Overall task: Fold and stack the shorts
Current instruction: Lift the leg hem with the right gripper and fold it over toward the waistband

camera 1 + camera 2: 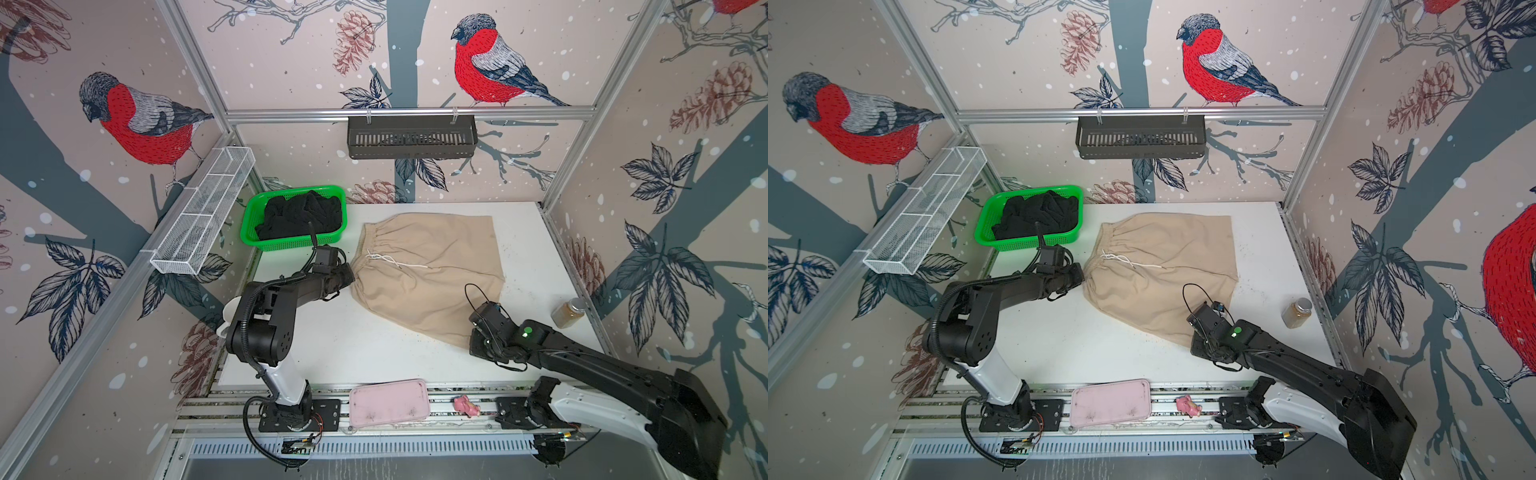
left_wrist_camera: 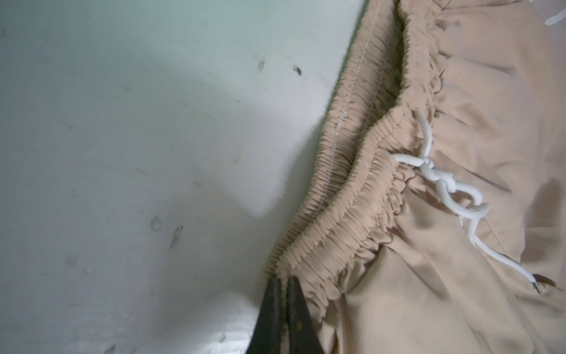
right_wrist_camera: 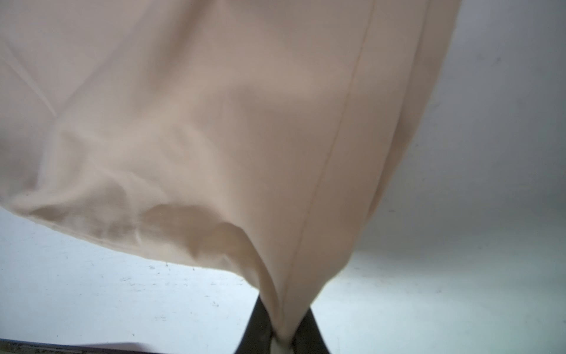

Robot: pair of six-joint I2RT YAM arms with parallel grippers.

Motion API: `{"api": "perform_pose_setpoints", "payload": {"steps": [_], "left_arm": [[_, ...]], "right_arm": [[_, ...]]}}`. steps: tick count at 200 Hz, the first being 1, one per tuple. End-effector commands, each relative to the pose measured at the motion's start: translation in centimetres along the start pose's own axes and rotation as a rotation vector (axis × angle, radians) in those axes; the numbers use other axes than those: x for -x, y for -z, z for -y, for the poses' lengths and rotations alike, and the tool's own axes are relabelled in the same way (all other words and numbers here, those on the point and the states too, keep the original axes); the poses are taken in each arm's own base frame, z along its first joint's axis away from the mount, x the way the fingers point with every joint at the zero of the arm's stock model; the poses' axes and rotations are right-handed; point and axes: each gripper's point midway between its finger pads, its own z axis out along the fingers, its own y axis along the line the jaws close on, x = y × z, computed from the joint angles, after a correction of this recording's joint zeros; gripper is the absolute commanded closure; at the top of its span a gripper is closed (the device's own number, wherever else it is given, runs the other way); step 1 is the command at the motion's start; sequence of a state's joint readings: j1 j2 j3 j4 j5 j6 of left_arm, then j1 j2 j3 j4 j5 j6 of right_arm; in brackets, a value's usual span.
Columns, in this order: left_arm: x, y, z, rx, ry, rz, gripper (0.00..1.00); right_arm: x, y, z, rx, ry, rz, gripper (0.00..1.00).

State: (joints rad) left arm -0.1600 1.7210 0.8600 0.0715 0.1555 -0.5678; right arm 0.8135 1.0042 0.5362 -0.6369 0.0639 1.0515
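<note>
While the beige shorts (image 1: 428,270) lie spread flat on the white tabletop (image 1: 353,345), both claws are clamped on their edges. In both top views the garment sits mid-table with its gathered waistband (image 1: 1104,253) turned toward the left arm and its legs running toward the right side. The left claw (image 2: 283,282) is pinched shut on the near end of that waistband; the left wrist view shows its two dark fingers (image 2: 298,318) pressed together with the ruched elastic caught between them. A knotted white drawstring (image 2: 435,180) lies on the cloth just beyond the band. The right claw (image 3: 283,337) is closed on the near hem corner of a leg, the fabric funnelling down into the narrow gap between its fingers and lifting slightly off the tabletop there.

The black shorts (image 1: 301,218) are bunched in a green basket (image 1: 249,226) at the far left corner of the tabletop, just beside the beige pair's waistband. A small jar with brown contents (image 1: 569,313) stands near the right edge, apart from the cloth. On the rail in front lie a pink tray (image 1: 388,403) and a small pink rag (image 1: 467,406).
</note>
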Motion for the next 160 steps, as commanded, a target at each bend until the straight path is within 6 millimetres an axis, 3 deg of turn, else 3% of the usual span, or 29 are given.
{"api": "perform_pose_setpoints", "payload": {"steps": [1, 20, 27, 37, 82, 121, 160], "left_arm": [[1.5, 1.2, 0.0, 0.05, -0.072, 0.021, 1.0], [2.3, 2.5, 0.1, 0.097, -0.109, 0.0, 1.0], [1.8, 2.9, -0.1, 0.117, -0.12, -0.029, 1.0], [2.9, 4.3, 0.7, 0.127, -0.149, -0.022, 1.0], [5.1, 11.1, 0.4, 0.297, -0.27, -0.035, 1.0], [4.3, 15.1, 2.5, 0.262, -0.322, -0.066, 1.0], [2.1, 19.0, 3.0, 0.273, -0.359, -0.086, 1.0]], "right_arm": [[1.2, 1.3, 0.9, -0.058, 0.052, 0.051, 0.89], [2.2, 2.8, 0.3, -0.047, 0.075, 0.083, 0.93], [2.5, 3.4, 0.0, -0.036, 0.085, 0.096, 0.94], [3.0, 4.4, -0.4, -0.024, 0.09, 0.114, 0.95], [4.0, 9.2, -1.8, 0.02, 0.154, 0.168, 0.96], [3.6, 12.9, -1.7, 0.0, 0.231, 0.179, 0.98], [3.1, 16.0, -2.6, -0.03, 0.319, 0.195, 0.98]]}}
